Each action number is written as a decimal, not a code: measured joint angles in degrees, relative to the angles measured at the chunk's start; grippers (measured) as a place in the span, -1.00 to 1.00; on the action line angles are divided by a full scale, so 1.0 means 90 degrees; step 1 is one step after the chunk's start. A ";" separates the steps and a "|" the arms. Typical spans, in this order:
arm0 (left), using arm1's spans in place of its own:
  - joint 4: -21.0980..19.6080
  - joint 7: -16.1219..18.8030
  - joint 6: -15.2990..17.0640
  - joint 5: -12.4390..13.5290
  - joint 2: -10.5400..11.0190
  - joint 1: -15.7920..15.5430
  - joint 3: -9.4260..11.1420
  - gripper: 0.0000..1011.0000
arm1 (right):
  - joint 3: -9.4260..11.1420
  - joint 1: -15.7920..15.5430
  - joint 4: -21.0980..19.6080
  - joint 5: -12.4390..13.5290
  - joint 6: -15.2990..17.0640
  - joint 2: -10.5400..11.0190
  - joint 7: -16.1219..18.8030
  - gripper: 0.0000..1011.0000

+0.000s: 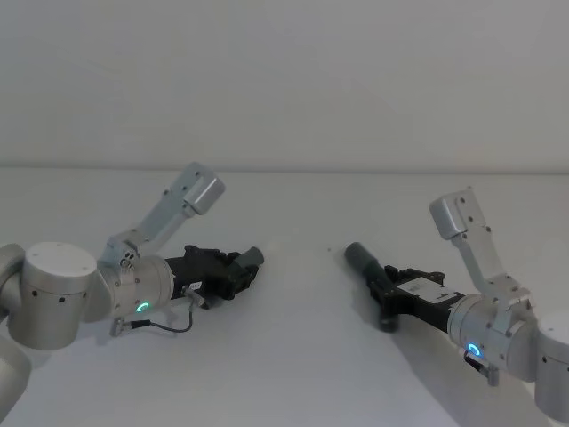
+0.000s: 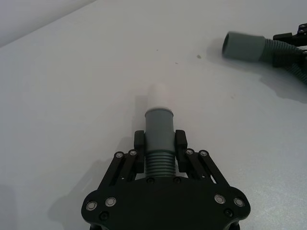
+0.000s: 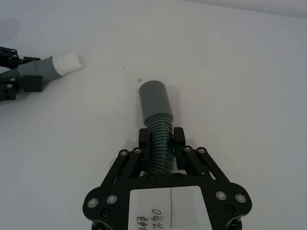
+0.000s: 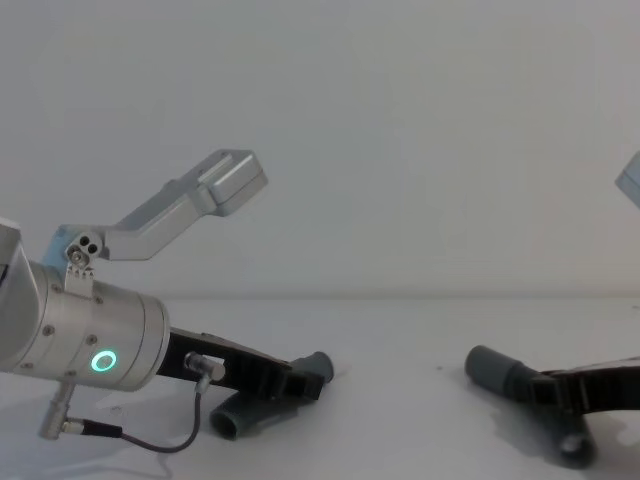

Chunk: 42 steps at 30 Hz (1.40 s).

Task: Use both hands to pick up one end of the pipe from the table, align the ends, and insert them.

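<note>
Jaws clenched: wrist views show left gripper's (image 2: 160, 142) white-tipped hose (image 2: 159, 122), right gripper's (image 3: 161, 139) grey-sleeved hose (image 3: 154, 100).

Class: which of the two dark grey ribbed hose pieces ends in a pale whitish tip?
The left hose piece, in the left gripper: it has a whitish tip. The right hose piece, in the right gripper, ends in a plain grey sleeve.
</note>
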 joint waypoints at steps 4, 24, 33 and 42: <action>0.0000 0.0000 0.0000 0.0000 0.0000 0.0000 0.0000 -0.28 | 0.0000 -0.0001 -0.0002 -0.0002 0.0002 -0.0003 0.0000 -0.48; 0.0000 0.0000 0.0000 0.0000 0.0000 0.0000 0.0000 -0.28 | 0.0000 -0.0001 -0.0001 -0.0008 0.0007 -0.0005 0.0001 -0.48; -0.0011 0.0018 -0.0061 0.0046 0.0013 -0.0009 0.0039 -0.28 | 0.0002 -0.0014 -0.0014 -0.0094 -0.0210 -0.0023 -0.0010 -0.48; -0.0102 0.0011 -0.0448 0.0274 0.0076 -0.0080 0.0125 -0.28 | 0.0020 -0.0049 -0.0073 -0.0267 -0.0790 -0.0045 -0.0049 -0.48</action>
